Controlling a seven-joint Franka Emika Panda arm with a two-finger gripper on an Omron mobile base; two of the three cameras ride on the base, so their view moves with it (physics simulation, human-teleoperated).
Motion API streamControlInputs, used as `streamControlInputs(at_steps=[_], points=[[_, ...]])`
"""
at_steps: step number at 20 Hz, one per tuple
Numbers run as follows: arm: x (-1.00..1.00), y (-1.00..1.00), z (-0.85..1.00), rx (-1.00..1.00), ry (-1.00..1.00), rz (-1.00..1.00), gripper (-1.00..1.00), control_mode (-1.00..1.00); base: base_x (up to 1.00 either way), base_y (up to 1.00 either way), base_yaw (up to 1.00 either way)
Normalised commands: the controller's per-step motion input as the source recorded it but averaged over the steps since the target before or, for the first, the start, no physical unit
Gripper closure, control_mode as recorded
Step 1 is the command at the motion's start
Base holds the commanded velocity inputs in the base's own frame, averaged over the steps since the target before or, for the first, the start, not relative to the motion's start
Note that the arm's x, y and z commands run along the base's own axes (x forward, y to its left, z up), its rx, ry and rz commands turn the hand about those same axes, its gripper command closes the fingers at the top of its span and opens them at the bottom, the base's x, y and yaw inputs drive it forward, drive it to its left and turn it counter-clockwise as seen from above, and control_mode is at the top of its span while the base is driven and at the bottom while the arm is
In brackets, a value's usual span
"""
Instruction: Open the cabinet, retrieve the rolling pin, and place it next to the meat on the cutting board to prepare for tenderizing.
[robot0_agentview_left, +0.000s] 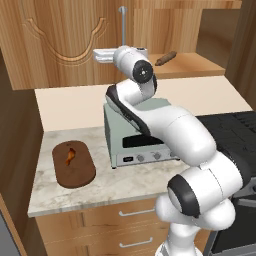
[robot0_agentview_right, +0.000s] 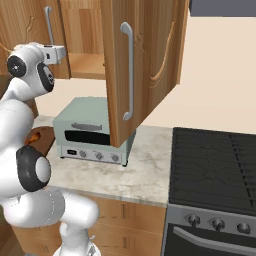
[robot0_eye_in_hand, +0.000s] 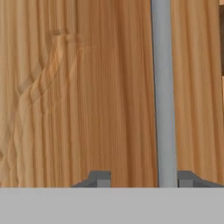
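- Rolling pin (robot0_agentview_left: 166, 58): lies on the cabinet's (robot0_agentview_left: 60, 40) open shelf, tilted, right of the hand and apart from it; nothing touches it.
- Cabinet: the right door (robot0_agentview_right: 145, 65) is swung out over the counter, its long silver handle (robot0_agentview_right: 129, 70) facing the right base camera. The left door (robot0_eye_in_hand: 87, 87) is flat to the camera in the hand view, its carved curve at the left.
- Left door's bar handle (robot0_eye_in_hand: 164, 87): runs upright between the two finger tips, nearer the right-hand one.
- Gripper (robot0_eye_in_hand: 142, 179): up at the left door, half closed, one tip on each side of the bar. Whether the pads press on the bar cannot be told.
- Cutting board (robot0_agentview_left: 73, 163): lies on the marble counter (robot0_agentview_left: 130, 185), left of the toaster oven (robot0_agentview_left: 135, 140) and apart from it.
- Meat (robot0_agentview_left: 70, 156): rests on the board's upper half.
- Stove (robot0_agentview_right: 215, 165): to the right of the counter.
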Motion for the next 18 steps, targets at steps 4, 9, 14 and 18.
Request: streamControlInputs(at_steps=[4,9,14,18], points=[[0.00,0.77,-0.05,0.00,0.00,0.10,1.00,-1.00,0.00,0.00,0.00],[-0.09,0.83,-0.09,0.00,0.00,0.06,1.00,-1.00,0.00,0.00,0.00],[-0.30,0.91,-0.01,-0.06,0.00,0.00,1.00,-1.00,0.00,0.00,0.00],[-0.45,0.74,0.00,-0.04,0.00,0.00,1.00,-1.00,0.00,0.00,0.00]])
